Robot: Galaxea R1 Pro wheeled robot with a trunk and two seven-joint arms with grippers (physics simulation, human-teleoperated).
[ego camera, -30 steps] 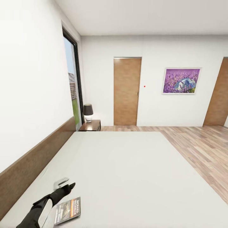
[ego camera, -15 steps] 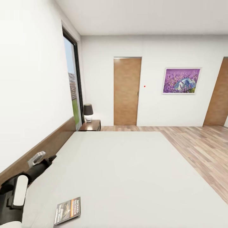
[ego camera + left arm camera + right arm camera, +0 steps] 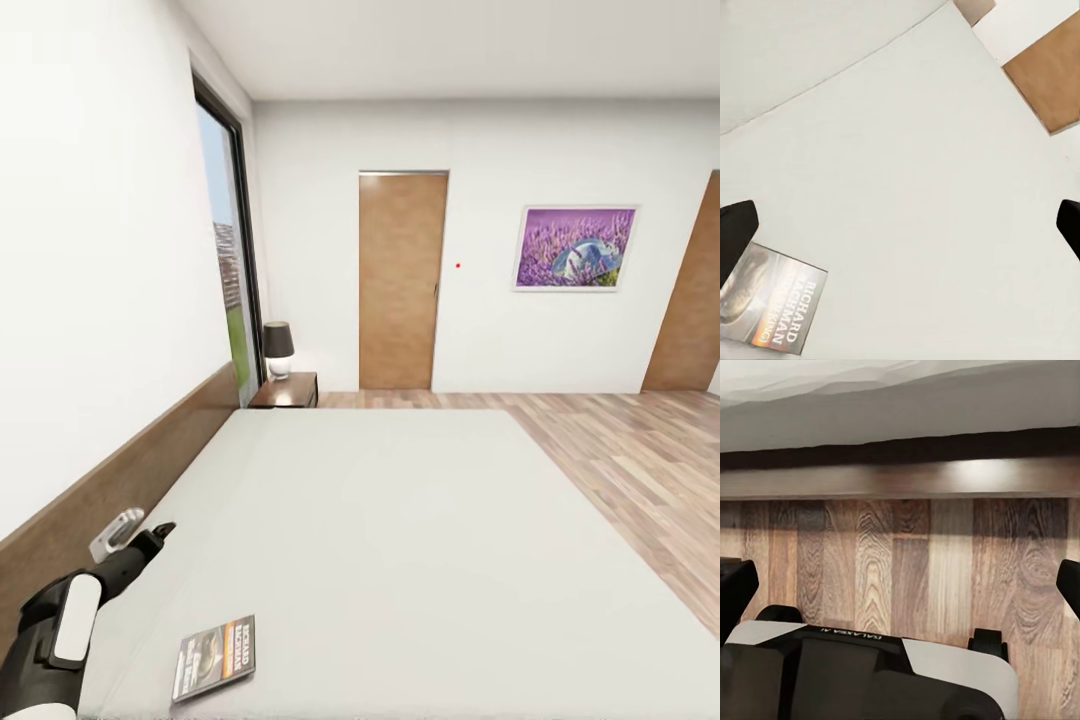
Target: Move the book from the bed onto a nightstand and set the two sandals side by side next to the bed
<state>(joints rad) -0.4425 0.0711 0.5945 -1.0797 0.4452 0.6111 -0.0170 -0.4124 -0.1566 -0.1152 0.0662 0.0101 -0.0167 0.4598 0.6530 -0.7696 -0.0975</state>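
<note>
The book (image 3: pixel 215 655), dark grey with an orange band, lies flat on the pale mattress of the bed (image 3: pixel 400 540) near its front left corner. My left gripper (image 3: pixel 155 532) hovers above the mattress beside the brown headboard (image 3: pixel 110 500), up and left of the book, and holds nothing. Seen from the left wrist, the book (image 3: pixel 772 307) lies by one fingertip (image 3: pixel 735 236) of the open left gripper (image 3: pixel 900 225). A dark nightstand (image 3: pixel 287 391) stands past the bed's far corner. My right gripper (image 3: pixel 900 585) is open over the wood floor (image 3: pixel 907 577). The sandals are out of view.
A black-shaded lamp (image 3: pixel 277 349) stands on the nightstand, beside a tall window (image 3: pixel 226 280). A wooden door (image 3: pixel 402 280) and a purple picture (image 3: pixel 575 248) are on the far wall. Plank floor (image 3: pixel 620 450) runs along the bed's right side. The robot's base (image 3: pixel 870 675) is below the bed frame (image 3: pixel 900 480).
My left arm swung away from just above the book toward the headboard, then sank a little. The head camera shifted slightly. The book has not moved.
</note>
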